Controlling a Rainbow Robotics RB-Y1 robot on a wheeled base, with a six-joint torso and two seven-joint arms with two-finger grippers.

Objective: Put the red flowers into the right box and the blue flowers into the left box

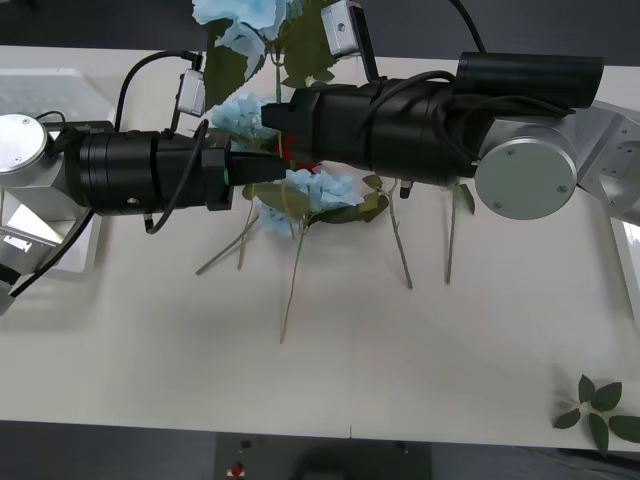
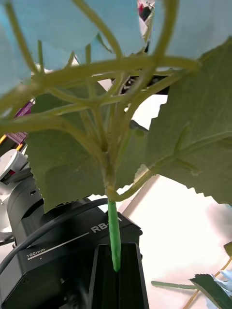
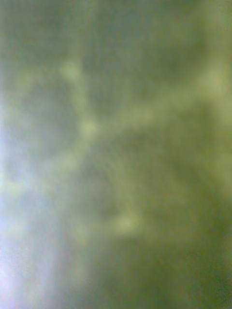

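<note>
Over the worktop [image 1: 330, 370] both arms meet at the flower pile. The right claw [image 2: 115, 268] pinches a blue hydrangea [image 1: 245, 20] stem, lifted; left claw's state I cannot tell. Next, I judge: the left claw closes on the stem and the right lets go.

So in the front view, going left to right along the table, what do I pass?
Left box → left arm → blue flowers over the bare stems → right arm → right box edge, with a loose leaf sprig near it.
</note>
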